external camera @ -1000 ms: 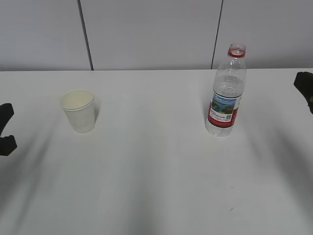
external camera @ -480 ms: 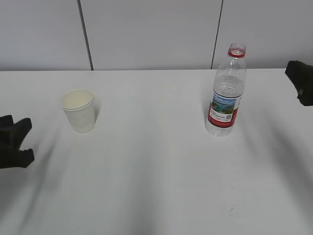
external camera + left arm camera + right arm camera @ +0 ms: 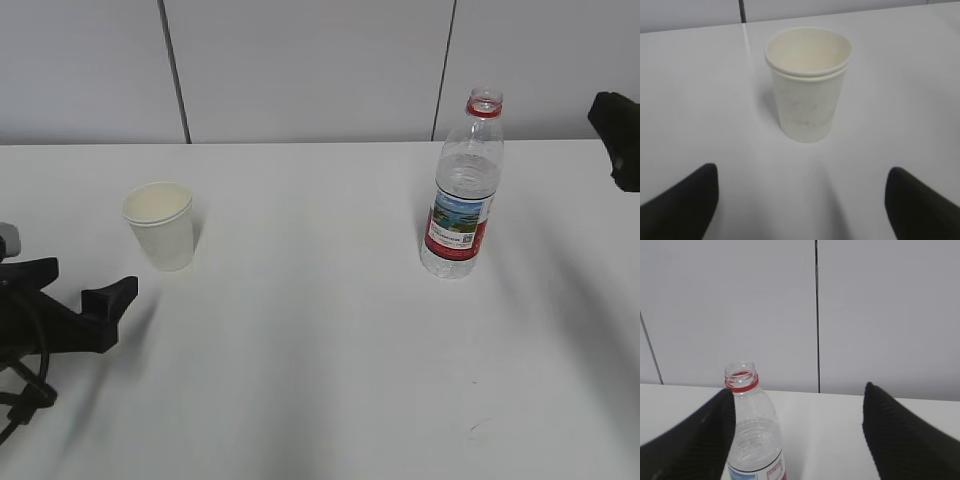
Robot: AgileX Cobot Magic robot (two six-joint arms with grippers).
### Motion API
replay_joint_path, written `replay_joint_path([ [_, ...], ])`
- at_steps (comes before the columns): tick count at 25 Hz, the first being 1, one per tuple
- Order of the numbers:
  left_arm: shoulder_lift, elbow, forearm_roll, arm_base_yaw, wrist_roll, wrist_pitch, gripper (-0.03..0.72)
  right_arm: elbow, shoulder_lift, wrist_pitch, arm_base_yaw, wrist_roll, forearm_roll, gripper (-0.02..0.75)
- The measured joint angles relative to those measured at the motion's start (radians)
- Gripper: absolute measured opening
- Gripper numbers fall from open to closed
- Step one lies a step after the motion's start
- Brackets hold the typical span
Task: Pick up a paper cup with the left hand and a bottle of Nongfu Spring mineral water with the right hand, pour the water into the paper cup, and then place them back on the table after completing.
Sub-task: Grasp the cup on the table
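Observation:
A white paper cup [image 3: 160, 226] stands upright on the white table [image 3: 320, 330] at the left; it also shows in the left wrist view [image 3: 808, 82], empty. My left gripper [image 3: 85, 300] is open and empty, low over the table just in front and left of the cup; its fingertips [image 3: 687, 200] sit wide apart. An uncapped clear water bottle [image 3: 462, 190] with a red neck ring and red-blue label stands at the right, also in the right wrist view [image 3: 752, 435]. My right gripper [image 3: 618, 135] is open at the right edge, apart from the bottle.
A grey panelled wall [image 3: 320, 70] runs along the table's far edge. Black cables [image 3: 20, 390] hang from the left arm at the lower left.
My left gripper has moved right and forward toward the cup. My right gripper has stayed at the right edge and risen a little.

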Motion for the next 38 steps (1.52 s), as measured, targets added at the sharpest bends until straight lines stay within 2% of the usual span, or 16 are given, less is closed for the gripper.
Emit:
replay_joint_path([
  [7, 0.116, -0.135, 0.014, 0.000, 0.000, -0.006, 0.627, 0.000, 0.000, -0.027, 0.000, 0.000, 0.000, 0.585],
  [14, 0.209, -0.249, 0.085, -0.002, 0.000, -0.006, 0.618, 0.000, 0.000, -0.057, 0.000, 0.000, -0.002, 0.586],
  [24, 0.325, -0.405, 0.089, -0.002, 0.000, -0.006, 0.603, 0.000, 0.000, -0.087, 0.000, 0.002, -0.002, 0.585],
  [33, 0.388, -0.473, 0.090, -0.002, -0.028, -0.005, 0.587, 0.000, 0.056, -0.094, 0.000, 0.002, -0.002, 0.586],
  [36, 0.388, -0.474, 0.090, -0.002, -0.030, -0.005, 0.554, 0.000, 0.093, -0.105, 0.000, 0.002, -0.002, 0.586],
  [38, 0.388, -0.474, 0.090, -0.002, -0.030, -0.005, 0.495, 0.000, 0.125, -0.118, 0.000, 0.002, -0.009, 0.586],
])
